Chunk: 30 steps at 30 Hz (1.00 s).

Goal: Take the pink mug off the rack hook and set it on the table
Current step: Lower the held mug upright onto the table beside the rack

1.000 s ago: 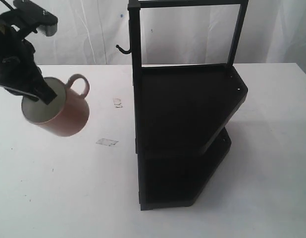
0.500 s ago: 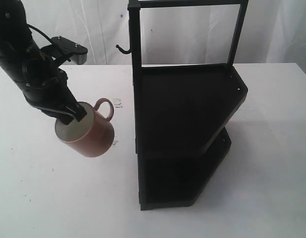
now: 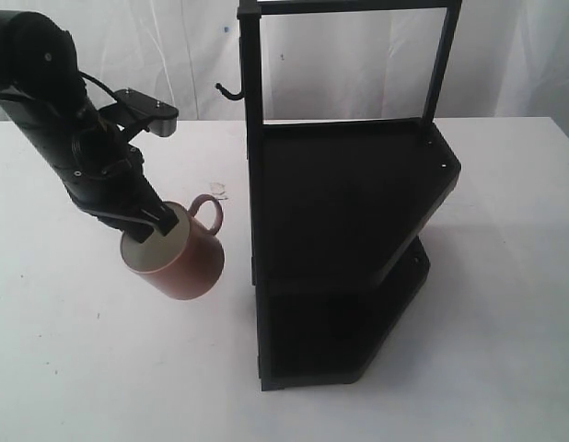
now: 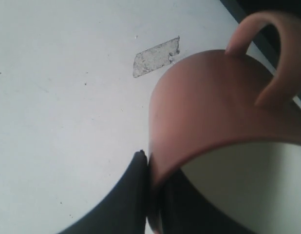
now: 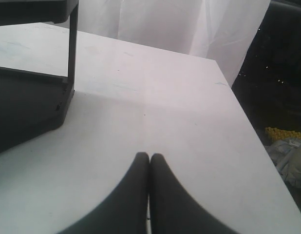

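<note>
Where your left gripper [image 3: 158, 221] sits: left of the black shelf frame [image 3: 349, 203], over the table [image 3: 73, 359], at the rim of the pink mug [image 3: 179, 260].
Left gripper, hold: you have it clamped on the mug's rim. One finger [image 4: 133, 200] lies outside the pink wall and the other inside against the cream lining, so the wall is pinched between them in the left wrist view.
Pink mug, place: off the rack hook [image 3: 229, 90], well below it and to its left, just beside the frame's left upright post [image 3: 255, 184].
Pink mug, attitude: tilted, with the mouth turned up and toward the near left. The loop handle [image 3: 209, 210] is on the far-right side, pointing toward the post but apart from it.
Pink mug, contact with table: you cannot tell from either view whether it touches the white top.
Rack hook: curves out leftward near the top of the upright post, well apart from the mug.
Table marks: a pale torn patch [image 4: 155, 57] lies on the surface near the mug's side, and a small scuff [image 3: 217, 191] lies left of the post, just far of the handle.
Right gripper [image 5: 149, 190]: fingers pressed together tip to tip, above the white top, with a corner of the shelf frame nearby.
</note>
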Available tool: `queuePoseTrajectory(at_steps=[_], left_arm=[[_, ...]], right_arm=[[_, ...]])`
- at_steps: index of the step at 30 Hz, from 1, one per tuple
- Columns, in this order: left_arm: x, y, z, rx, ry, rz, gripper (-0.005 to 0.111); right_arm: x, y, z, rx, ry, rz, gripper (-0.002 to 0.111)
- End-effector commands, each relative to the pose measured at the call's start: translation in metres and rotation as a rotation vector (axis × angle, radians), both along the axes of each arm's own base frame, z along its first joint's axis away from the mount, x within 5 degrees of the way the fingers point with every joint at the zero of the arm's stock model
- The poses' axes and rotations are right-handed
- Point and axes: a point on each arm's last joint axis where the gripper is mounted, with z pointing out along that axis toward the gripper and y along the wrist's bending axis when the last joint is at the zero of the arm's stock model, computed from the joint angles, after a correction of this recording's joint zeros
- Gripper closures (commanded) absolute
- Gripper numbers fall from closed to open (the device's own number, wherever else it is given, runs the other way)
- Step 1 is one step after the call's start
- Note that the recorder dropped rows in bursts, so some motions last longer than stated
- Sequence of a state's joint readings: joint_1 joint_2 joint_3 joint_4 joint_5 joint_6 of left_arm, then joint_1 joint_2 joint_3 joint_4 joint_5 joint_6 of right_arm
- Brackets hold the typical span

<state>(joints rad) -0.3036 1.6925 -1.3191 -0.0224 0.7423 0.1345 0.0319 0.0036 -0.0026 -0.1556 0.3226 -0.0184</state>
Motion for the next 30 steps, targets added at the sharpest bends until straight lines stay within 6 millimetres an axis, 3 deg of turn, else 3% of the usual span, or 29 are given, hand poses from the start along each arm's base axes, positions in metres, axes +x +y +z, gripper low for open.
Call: queuePoseTrajectory(at_steps=[1, 8, 25, 30], left_arm=[[0.000, -0.001, 0.003, -0.019, 0.001, 0.008, 0.107], [0.006, -0.002, -0.013, -0.004, 0.043, -0.003, 0.107], [0.010, -0.003, -0.012, 0.002, -0.013, -0.058, 0.107], [0.014, -0.005, -0.024, 0.018, 0.004, -0.090, 0.107]], right_arm=[[0.000, 0.000, 0.000, 0.001, -0.011, -0.001, 0.108], [0.000, 0.000, 0.000, 0.001, -0.011, -0.001, 0.108], [0.000, 0.000, 0.000, 0.014, -0.011, -0.004, 0.108], [0.000, 0.000, 0.000, 0.017, -0.011, -0.004, 0.108]])
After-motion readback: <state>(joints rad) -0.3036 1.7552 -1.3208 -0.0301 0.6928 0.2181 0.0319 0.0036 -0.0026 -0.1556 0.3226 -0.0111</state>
